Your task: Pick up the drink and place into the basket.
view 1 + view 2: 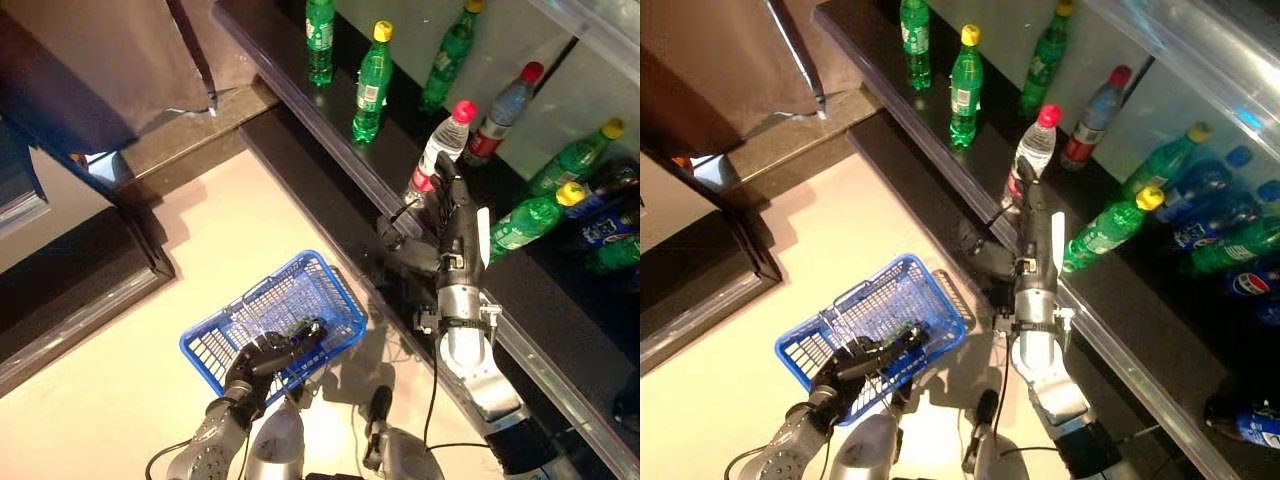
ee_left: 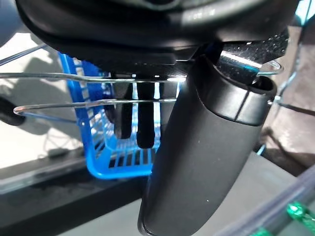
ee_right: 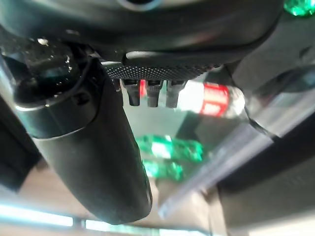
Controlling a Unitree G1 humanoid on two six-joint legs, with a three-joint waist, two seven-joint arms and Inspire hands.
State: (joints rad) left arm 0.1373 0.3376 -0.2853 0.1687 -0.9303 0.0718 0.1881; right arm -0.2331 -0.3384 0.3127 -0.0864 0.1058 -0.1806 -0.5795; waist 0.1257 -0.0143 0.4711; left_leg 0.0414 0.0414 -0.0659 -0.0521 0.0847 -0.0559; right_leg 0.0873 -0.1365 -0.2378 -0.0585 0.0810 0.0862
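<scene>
A clear drink bottle (image 1: 440, 143) with a pink-red cap and a red label stands on the dark shelf (image 1: 300, 95). My right hand (image 1: 447, 235) reaches up to it from below, fingers straight and open, their tips at the bottle's lower part. In the right wrist view the bottle (image 3: 211, 98) lies just past the fingers (image 3: 150, 93), not enclosed. My left hand (image 1: 265, 358) is shut on the thin wire handles (image 2: 74, 76) of the blue basket (image 1: 290, 295), which hangs low at the left and has a dark and green item in it.
Green bottles with yellow caps (image 1: 371, 85) stand further along the shelf, and more (image 1: 528, 222) lie right of my hand. Another clear bottle with a red cap (image 1: 500, 115) stands behind. Dark bottles with blue caps (image 1: 1215, 215) lie far right. A dark cabinet (image 1: 80, 250) stands at the left.
</scene>
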